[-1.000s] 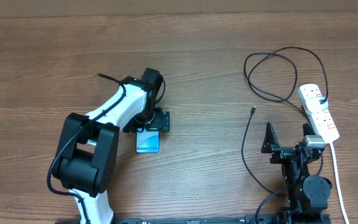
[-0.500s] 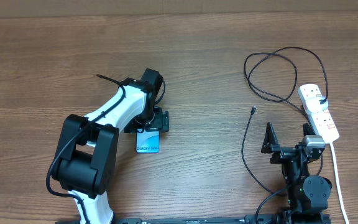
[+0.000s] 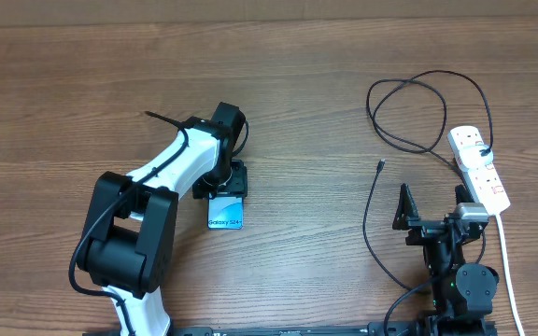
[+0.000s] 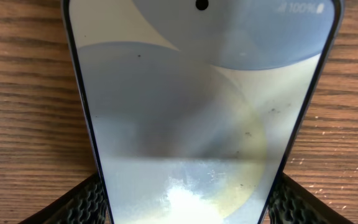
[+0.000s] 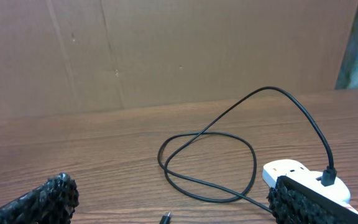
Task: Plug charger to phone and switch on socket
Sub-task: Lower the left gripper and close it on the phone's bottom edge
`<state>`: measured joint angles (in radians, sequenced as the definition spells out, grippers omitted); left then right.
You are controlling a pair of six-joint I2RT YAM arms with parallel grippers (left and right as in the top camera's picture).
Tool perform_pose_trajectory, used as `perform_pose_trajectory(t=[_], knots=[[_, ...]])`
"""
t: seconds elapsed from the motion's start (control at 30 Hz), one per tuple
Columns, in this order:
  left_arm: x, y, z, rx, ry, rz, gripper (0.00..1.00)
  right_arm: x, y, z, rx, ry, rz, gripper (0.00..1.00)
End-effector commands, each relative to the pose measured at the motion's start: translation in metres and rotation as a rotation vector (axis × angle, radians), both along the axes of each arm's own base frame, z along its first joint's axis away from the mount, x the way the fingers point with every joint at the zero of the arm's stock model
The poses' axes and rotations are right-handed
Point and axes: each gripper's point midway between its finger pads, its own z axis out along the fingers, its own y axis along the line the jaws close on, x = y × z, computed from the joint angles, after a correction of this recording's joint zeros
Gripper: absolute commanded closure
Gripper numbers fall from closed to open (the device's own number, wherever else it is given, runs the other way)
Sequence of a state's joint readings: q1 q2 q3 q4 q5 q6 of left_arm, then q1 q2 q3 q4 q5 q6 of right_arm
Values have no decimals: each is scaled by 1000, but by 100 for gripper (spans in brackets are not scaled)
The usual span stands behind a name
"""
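On the left of the wood-grain table (image 3: pixel 297 84), drew the left gripper (image 3: pixel 223 193) in from its wider spread a second ago, pressed ribbed black pads (image 4: pixel 91 200) against both long edges of the slim, glossy cyan-screened smartphone (image 3: pixel 225 219) and nudged it slightly. Looked like securing it for plugging. Kept the right gripper (image 3: pixel 431 213) gaping, empty, near the thin looping black cable (image 3: pixel 370 229) and the white plastic power strip with red switches (image 3: pixel 479 168).

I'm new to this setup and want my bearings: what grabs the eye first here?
The bright cyan phone lies left of centre on the wooden table, the left hand straddling it. At the right, the black charger cable loops out from the white power strip, and the right hand sits open nearby.
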<state>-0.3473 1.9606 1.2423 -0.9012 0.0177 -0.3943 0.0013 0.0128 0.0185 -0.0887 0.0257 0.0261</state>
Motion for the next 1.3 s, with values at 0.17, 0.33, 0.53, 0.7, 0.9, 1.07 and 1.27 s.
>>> perform_pose_trajectory(t=[0.17,0.33,0.53,0.7,0.9,1.07,1.27], knots=[[-23,15,-33,75,95,19,47,0,0,-1,-1,-5,-1,0],[-22,9,-29,47,103,21,51,0,0,-1,-1,-5,-1,0],[-13,2,-12,26,110,24,55,0,0,-1,-1,-5,-1,0],[-2,-11,7,-31,108,28,56,0,0,-1,-1,-5,-1,0],[6,-22,24,-77,105,31,61,0,0,-1,-1,-5,-1,0],[1,-27,26,-105,130,35,60,0,0,-1,-1,-5,-1,0],[-8,-41,33,-198,186,50,62,0,0,-1,-1,-5,-1,0]])
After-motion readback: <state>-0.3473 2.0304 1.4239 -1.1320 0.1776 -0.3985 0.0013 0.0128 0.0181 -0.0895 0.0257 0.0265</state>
